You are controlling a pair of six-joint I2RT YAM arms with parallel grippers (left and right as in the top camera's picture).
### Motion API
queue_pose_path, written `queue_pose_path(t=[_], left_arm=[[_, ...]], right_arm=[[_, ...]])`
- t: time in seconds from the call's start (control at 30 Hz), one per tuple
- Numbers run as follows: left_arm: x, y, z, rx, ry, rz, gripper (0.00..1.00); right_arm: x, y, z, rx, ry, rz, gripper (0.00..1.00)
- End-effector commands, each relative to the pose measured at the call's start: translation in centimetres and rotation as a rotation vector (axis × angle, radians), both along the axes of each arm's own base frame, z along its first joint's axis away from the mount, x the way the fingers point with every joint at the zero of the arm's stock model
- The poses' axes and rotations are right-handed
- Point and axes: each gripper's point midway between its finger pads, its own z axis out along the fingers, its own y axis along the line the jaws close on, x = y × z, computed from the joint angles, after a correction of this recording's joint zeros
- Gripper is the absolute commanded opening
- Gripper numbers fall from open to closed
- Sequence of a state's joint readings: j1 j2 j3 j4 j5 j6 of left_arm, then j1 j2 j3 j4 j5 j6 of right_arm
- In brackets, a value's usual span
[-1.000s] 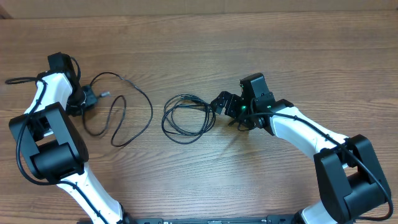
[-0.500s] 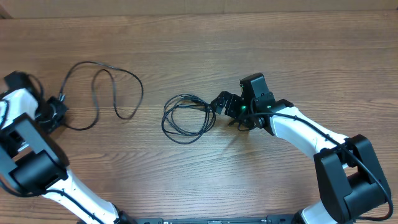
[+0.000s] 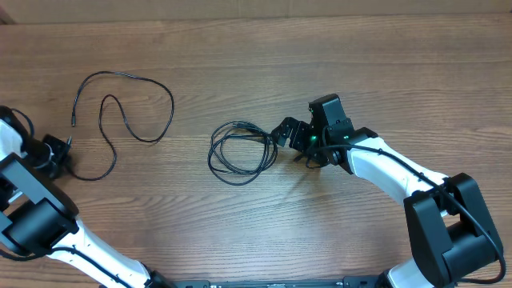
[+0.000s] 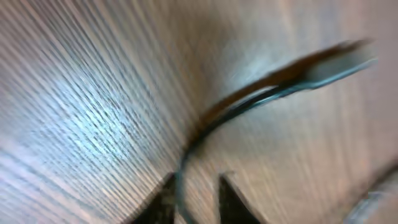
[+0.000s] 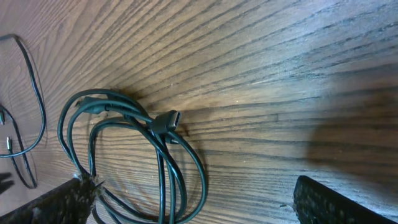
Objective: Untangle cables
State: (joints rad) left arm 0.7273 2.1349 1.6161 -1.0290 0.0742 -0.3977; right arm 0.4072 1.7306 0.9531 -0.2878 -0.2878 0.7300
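A thin black loose cable (image 3: 136, 80) lies in open loops at the left, its free plug end (image 3: 73, 123) pointing down. My left gripper (image 3: 54, 152) at the far left edge is shut on that cable's other end. In the blurred left wrist view the cable (image 4: 249, 102) runs between the fingertips (image 4: 196, 199). A second black cable, coiled (image 3: 238, 152), lies mid-table. My right gripper (image 3: 278, 138) is wide open at the coil's right edge. In the right wrist view the coil (image 5: 118, 106) and its plug (image 5: 166, 121) lie partly between the fingers (image 5: 199, 202).
The wooden table (image 3: 320, 56) has bare room at the back and front. The right arm's white link (image 3: 384, 168) stretches from the front right corner. The left arm's base (image 3: 179, 282) stands at the front left.
My left gripper has swung left toward the table's edge, dragging the loose cable away from the coil and spreading its loops. The right gripper and the coil have not moved.
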Motion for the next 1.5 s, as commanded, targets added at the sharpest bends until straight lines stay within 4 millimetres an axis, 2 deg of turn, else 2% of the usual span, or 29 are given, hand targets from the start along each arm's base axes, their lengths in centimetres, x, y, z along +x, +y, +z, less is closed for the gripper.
queue_pose_path(t=[0.0,0.03,0.1,0.13,0.2,0.3,0.4,0.5,0.53,0.6,0.63,0.7,0.77,0.87,0.93,1.03,1.1,1.17,1.23,1.47], left_arm=[[3.0,0.0,6.4,0.026,-0.190,0.026,0.39],[3.6,-0.6,7.4,0.010,-0.231,0.017,0.45],[4.6,-1.9,9.0,-0.020,-0.301,-0.030,0.47],[5.1,-3.2,10.0,-0.040,-0.333,-0.071,0.46],[5.6,-4.7,10.4,-0.059,-0.333,-0.102,0.45],[6.1,-7.8,10.0,-0.090,-0.298,-0.188,0.46],[6.5,-10.7,9.2,-0.096,-0.250,-0.275,0.53],[6.7,-12.7,8.1,-0.046,-0.176,-0.346,0.67],[6.7,-13.2,7.7,-0.021,-0.150,-0.363,0.68],[6.9,-13.7,7.1,0.035,-0.107,-0.402,0.80],[6.9,-13.9,6.7,0.065,-0.081,-0.414,0.82],[6.8,-14.6,6.2,0.090,-0.053,-0.419,0.81],[7.1,-15.6,5.4,0.099,-0.049,-0.441,0.73],[7.7,-16.5,3.9,0.115,-0.070,-0.468,0.45],[7.8,-16.7,2.9,0.138,-0.077,-0.476,0.20],[8.4,-16.2,1.2,0.182,-0.114,-0.469,0.04],[8.8,-15.2,0.6,0.234,-0.130,-0.442,0.04],[8.8,-13.3,0.8,0.297,-0.122,-0.375,0.04],[8.7,-10.0,1.6,0.390,-0.110,-0.303,0.04],[5.9,-3.1,2.5,0.532,-0.035,-0.155,0.04]], right_arm=[[0.3,0.1,0.8,0.003,-0.026,-0.005,1.00],[0.3,0.1,0.8,0.004,-0.028,-0.005,1.00],[0.3,0.1,0.8,0.004,-0.028,-0.005,1.00],[0.3,0.1,0.8,0.004,-0.028,-0.005,1.00],[0.3,0.1,0.8,0.004,-0.028,-0.005,1.00],[0.4,0.1,0.8,0.004,-0.029,-0.005,1.00],[0.4,0.1,0.8,0.004,-0.028,-0.005,1.00],[0.3,0.1,0.8,0.004,-0.027,-0.005,1.00],[0.3,0.1,0.8,0.003,-0.025,-0.005,1.00],[0.3,0.1,0.8,0.002,-0.024,-0.005,1.00],[0.3,0.1,0.8,0.003,-0.024,-0.005,1.00],[0.3,0.1,0.8,0.003,-0.024,-0.005,1.00],[0.3,0.1,0.8,0.003,-0.025,-0.005,1.00],[0.3,0.1,0.8,0.003,-0.025,-0.005,1.00],[0.3,0.1,0.8,0.003,-0.024,-0.005,1.00],[0.3,0.1,0.8,0.003,-0.024,-0.005,1.00],[0.2,0.0,0.7,0.002,-0.021,-0.005,1.00],[0.2,0.0,0.7,0.002,-0.022,-0.005,1.00],[0.3,0.1,0.8,0.003,-0.023,-0.005,1.00],[0.3,0.1,0.8,0.004,-0.025,-0.005,1.00]])
